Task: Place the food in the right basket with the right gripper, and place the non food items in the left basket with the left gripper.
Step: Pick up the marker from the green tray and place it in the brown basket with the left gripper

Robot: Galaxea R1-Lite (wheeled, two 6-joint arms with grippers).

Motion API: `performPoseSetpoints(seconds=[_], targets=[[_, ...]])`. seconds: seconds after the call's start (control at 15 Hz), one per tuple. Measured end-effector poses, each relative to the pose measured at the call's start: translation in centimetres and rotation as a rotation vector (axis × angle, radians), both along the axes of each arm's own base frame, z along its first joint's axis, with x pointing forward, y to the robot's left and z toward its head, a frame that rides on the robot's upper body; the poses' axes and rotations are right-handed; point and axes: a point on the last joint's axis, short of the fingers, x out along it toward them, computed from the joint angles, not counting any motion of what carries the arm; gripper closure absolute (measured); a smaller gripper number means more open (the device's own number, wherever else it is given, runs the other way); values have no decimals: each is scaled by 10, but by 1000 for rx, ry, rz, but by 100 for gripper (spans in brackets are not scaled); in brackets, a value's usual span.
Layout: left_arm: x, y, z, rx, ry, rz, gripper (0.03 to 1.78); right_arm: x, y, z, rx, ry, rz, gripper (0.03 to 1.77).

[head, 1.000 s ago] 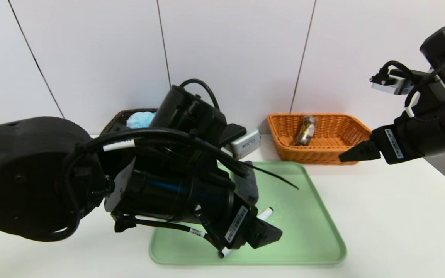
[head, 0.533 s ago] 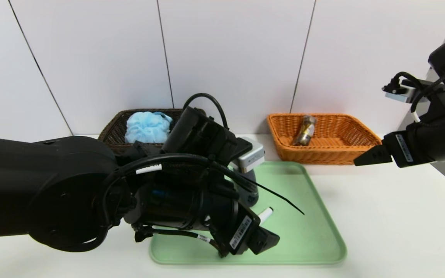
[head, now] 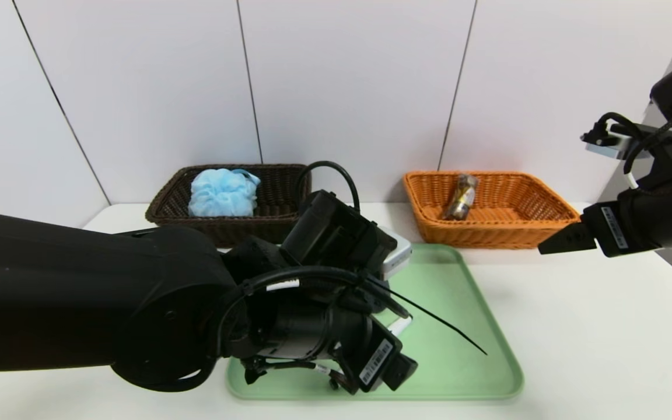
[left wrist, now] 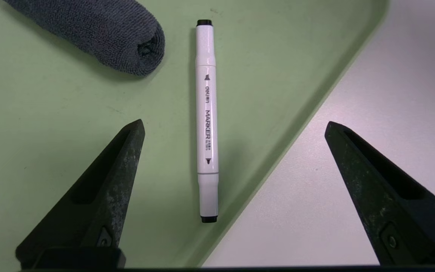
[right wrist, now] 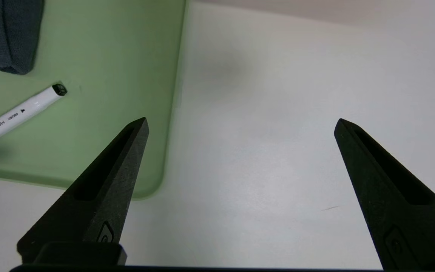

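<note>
Left gripper spread wide above near edge of green tray; white marker lies flat between its fingers, untouched. Grey cloth roll just beyond marker on tray. Right gripper spread, empty, over table right of tray. Brown basket far left holds blue puff; orange basket far right holds wrapped snack.

A green tray rests on the white surface. White wall panels stand behind it.
</note>
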Motion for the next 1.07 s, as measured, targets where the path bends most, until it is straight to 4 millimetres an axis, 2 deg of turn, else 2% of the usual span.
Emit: performPoseSetpoints(seconds=[1.07], targets=[[8,-16,-36,53,99,54,12,-1,-1,-1,-7,5,0,10]])
